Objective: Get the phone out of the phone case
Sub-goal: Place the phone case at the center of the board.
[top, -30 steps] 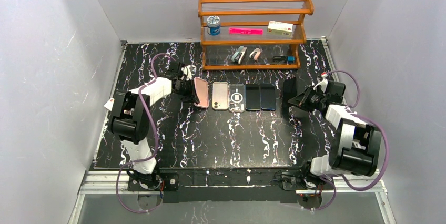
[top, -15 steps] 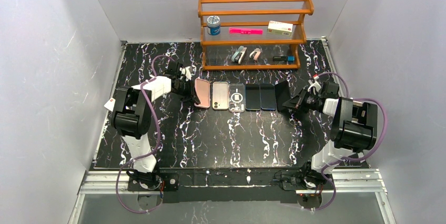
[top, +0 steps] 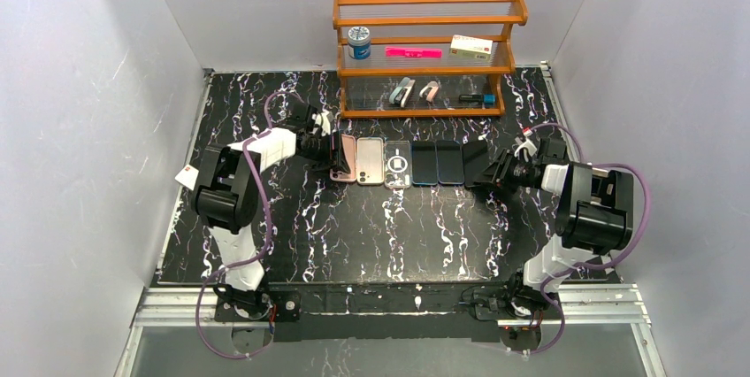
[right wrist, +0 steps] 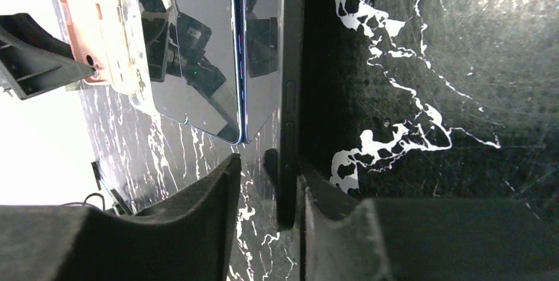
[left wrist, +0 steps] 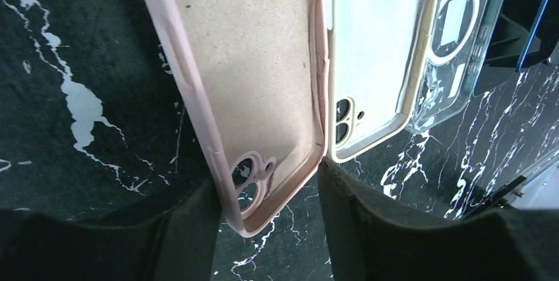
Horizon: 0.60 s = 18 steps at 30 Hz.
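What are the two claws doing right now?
Left gripper: open around the pink case's end.
Right gripper: open, black device's edge between its fingers.

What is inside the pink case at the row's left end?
No phone: the pink case shows bare tan lining and an open camera cutout. The lining hides the table beneath, except through that cutout.
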Motion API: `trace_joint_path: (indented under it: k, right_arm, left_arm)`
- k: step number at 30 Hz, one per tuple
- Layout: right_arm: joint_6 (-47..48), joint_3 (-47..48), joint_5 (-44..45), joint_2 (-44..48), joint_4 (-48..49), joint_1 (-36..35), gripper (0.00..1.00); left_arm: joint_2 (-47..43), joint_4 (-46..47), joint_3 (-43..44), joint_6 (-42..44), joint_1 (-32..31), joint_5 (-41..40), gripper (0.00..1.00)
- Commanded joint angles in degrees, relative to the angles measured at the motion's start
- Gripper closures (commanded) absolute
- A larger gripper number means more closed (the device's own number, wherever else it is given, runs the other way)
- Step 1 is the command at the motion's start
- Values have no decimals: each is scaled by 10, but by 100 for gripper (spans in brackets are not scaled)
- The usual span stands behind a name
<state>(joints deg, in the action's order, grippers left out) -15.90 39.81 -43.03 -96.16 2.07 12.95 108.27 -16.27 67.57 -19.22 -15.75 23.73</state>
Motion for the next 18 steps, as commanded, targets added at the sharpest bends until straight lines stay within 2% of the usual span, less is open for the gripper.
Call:
trace_joint_path:
  k: [1, 4, 7, 10, 13, 18]
  right_arm:
    - [13, 13, 42, 27, -27, -7, 55]
    - [14, 12, 69, 40, -44, -9, 43]
    - [16, 11, 99, 53, -56, -11, 34]
    - [16, 10, 122, 65, -63, -14, 25]
    - [15, 11, 148, 75, -71, -18, 18]
    - [10, 19, 219, 82, -83, -36, 12]
  left_arm:
    - [21, -45, -21, 4, -14, -73, 41]
    - [16, -47, -21, 0, -14, -102, 30]
    - [8, -54, -22, -4, -14, -140, 13]
    - [5, -59, -23, -7, -14, -163, 2]
    - [5, -63, -21, -7, -14, -181, 2]
    - [3, -61, -20, -7, -14, -187, 2]
